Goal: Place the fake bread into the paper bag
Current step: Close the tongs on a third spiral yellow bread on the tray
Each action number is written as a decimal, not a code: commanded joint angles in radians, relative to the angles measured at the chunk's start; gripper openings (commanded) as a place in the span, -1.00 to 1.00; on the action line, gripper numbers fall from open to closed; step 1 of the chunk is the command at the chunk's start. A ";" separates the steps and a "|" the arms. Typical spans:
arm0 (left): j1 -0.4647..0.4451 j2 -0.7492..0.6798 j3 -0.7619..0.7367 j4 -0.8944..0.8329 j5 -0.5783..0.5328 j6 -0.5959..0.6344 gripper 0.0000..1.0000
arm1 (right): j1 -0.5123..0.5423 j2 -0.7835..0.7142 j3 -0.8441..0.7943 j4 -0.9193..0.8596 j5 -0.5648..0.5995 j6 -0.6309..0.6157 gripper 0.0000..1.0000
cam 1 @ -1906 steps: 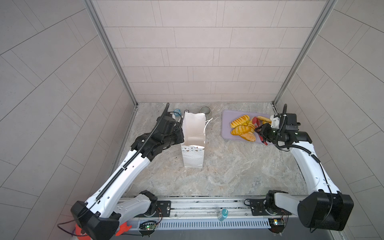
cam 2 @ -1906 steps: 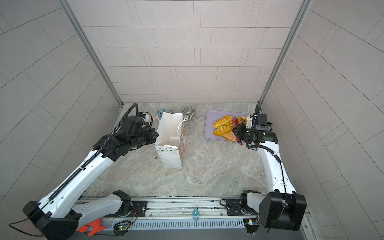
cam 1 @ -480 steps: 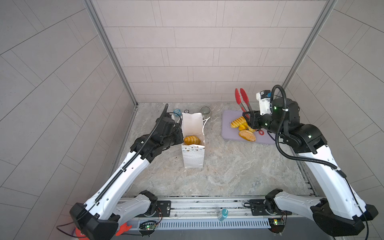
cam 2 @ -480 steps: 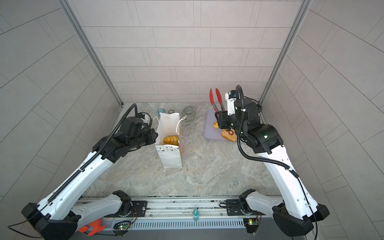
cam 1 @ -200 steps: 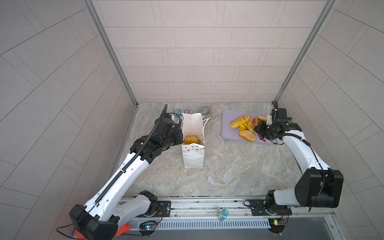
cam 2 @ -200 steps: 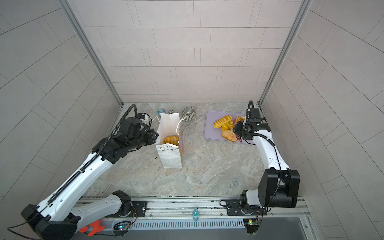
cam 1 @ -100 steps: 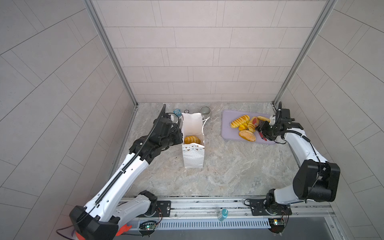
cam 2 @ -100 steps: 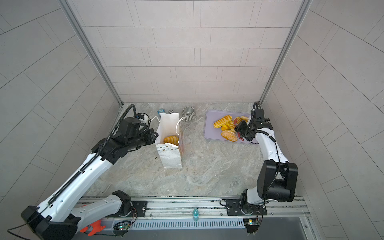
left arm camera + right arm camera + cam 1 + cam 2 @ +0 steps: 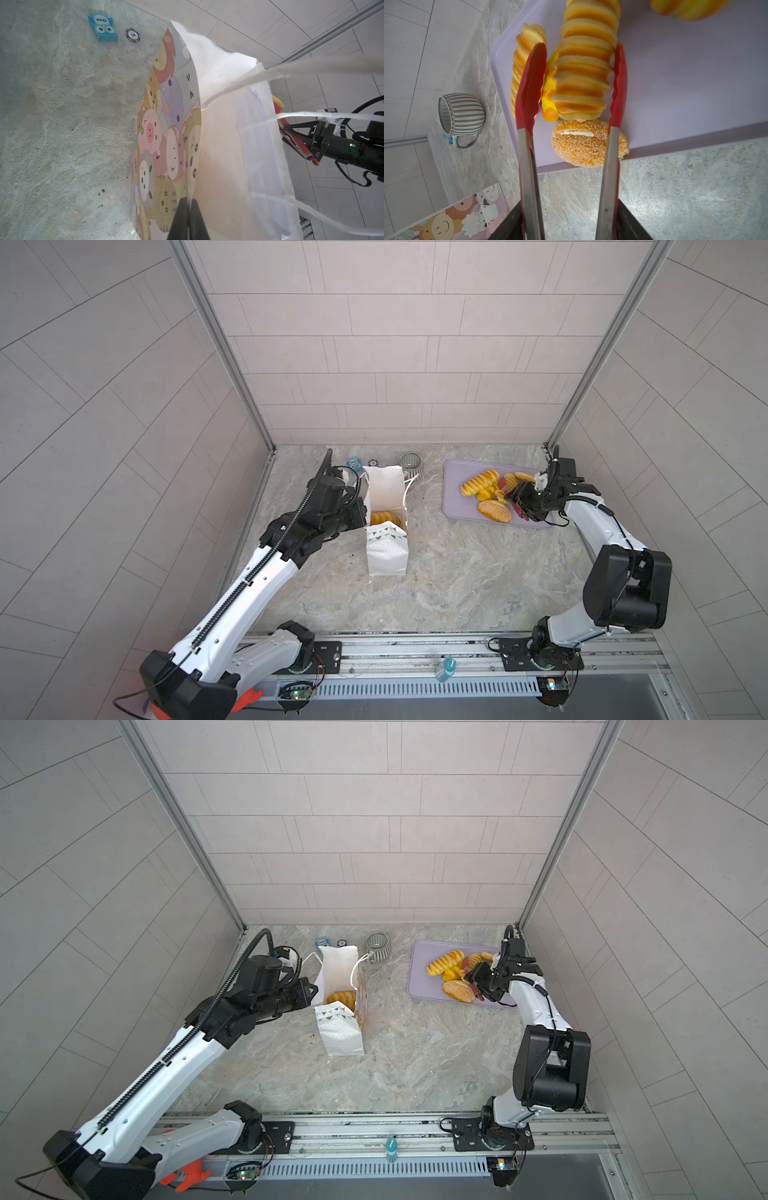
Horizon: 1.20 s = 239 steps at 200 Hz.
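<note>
I have my left claw [image 9: 188, 201] pinched shut on the rim of the paper bag [image 9: 218, 155] to hold its mouth open, while my right claw [image 9: 571, 224], clamped on the tongs [image 9: 529, 87], has their half-spread red tips astride a braided loaf [image 9: 583, 72] just ahead on the tray [image 9: 685, 93].

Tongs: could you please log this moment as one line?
left gripper: shut on paper bag | right gripper: tongs astride ridged loaf on tray | bag: one bread inside

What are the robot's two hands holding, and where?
Left gripper pinches the top edge of the paper bag. Right gripper holds the tongs by their metal arms.
</note>
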 commanded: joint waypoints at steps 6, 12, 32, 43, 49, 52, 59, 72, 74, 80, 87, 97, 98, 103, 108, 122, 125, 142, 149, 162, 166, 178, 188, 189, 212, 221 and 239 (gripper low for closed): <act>0.008 0.005 -0.019 -0.043 -0.007 0.013 -0.90 | -0.006 0.010 -0.008 0.032 -0.014 0.016 0.26; 0.008 0.004 -0.019 -0.043 -0.007 0.012 -0.90 | -0.006 0.013 -0.009 0.035 -0.014 0.017 0.26; 0.008 0.006 -0.017 -0.044 -0.006 0.012 -0.90 | -0.007 0.027 -0.010 0.044 -0.020 0.016 0.26; 0.008 0.006 -0.017 -0.045 -0.006 0.011 -0.90 | -0.007 0.035 -0.011 0.052 -0.024 0.018 0.26; 0.008 0.006 -0.018 -0.045 -0.007 0.011 -0.90 | -0.007 0.039 -0.013 0.055 -0.027 0.019 0.26; 0.007 0.007 -0.017 -0.045 -0.007 0.010 -0.90 | -0.007 0.041 -0.013 0.058 -0.028 0.020 0.26; 0.008 0.006 -0.018 -0.045 -0.006 0.011 -0.90 | -0.007 0.044 -0.015 0.063 -0.031 0.022 0.25; 0.008 0.007 -0.017 -0.046 -0.006 0.011 -0.90 | -0.009 0.051 -0.017 0.070 -0.035 0.024 0.24; 0.008 0.008 -0.018 -0.046 -0.007 0.011 -0.90 | -0.009 0.052 -0.016 0.072 -0.034 0.024 0.23; 0.007 0.007 -0.017 -0.048 -0.007 0.011 -0.90 | -0.009 0.053 -0.018 0.075 -0.037 0.026 0.23; 0.008 0.007 -0.015 -0.048 -0.007 0.011 -0.90 | -0.011 0.055 -0.020 0.078 -0.038 0.027 0.22; 0.009 0.007 -0.014 -0.050 -0.009 0.011 -0.90 | -0.012 0.053 -0.021 0.080 -0.040 0.029 0.19; 0.009 0.007 -0.015 -0.051 -0.009 0.011 -0.90 | -0.012 0.053 -0.021 0.080 -0.040 0.029 0.18; 0.009 0.006 -0.014 -0.051 -0.011 0.011 -0.90 | -0.013 0.051 -0.021 0.080 -0.042 0.029 0.17; 0.009 0.005 -0.014 -0.052 -0.012 0.011 -0.90 | -0.015 0.049 -0.021 0.081 -0.042 0.030 0.16; 0.009 0.004 -0.014 -0.052 -0.012 0.011 -0.90 | -0.016 0.037 -0.021 0.078 -0.042 0.031 0.13; 0.009 0.005 -0.013 -0.052 -0.013 0.011 -0.90 | -0.018 0.033 -0.021 0.078 -0.043 0.032 0.12; 0.009 0.004 -0.014 -0.052 -0.014 0.011 -0.90 | -0.019 0.010 -0.026 0.076 -0.041 0.033 0.09; 0.009 0.005 -0.012 -0.054 -0.013 0.012 -0.90 | -0.019 0.002 -0.025 0.073 -0.040 0.034 0.08; 0.009 0.004 -0.008 -0.056 -0.013 0.010 -0.90 | -0.019 -0.013 -0.028 0.068 -0.039 0.034 0.05; 0.010 0.005 -0.007 -0.057 -0.013 0.013 -0.90 | -0.019 -0.017 -0.028 0.067 -0.040 0.033 0.05; 0.009 0.003 -0.005 -0.060 -0.015 0.014 -0.90 | -0.019 -0.030 -0.030 0.062 -0.043 0.034 0.04; 0.009 0.003 -0.003 -0.062 -0.014 0.014 -0.90 | -0.019 -0.041 -0.032 0.057 -0.044 0.034 0.02; 0.009 0.003 -0.002 -0.062 -0.015 0.014 -0.90 | -0.019 -0.041 -0.031 0.058 -0.045 0.034 0.02; 0.009 0.001 0.001 -0.063 -0.014 0.015 -0.90 | -0.019 -0.064 -0.033 0.048 -0.054 0.033 0.01; 0.009 0.001 0.001 -0.063 -0.014 0.014 -0.90 | -0.019 -0.071 -0.033 0.045 -0.058 0.035 0.00; 0.009 0.001 0.001 -0.063 -0.015 0.014 -0.90 | -0.019 -0.091 -0.030 0.036 -0.068 0.037 -0.01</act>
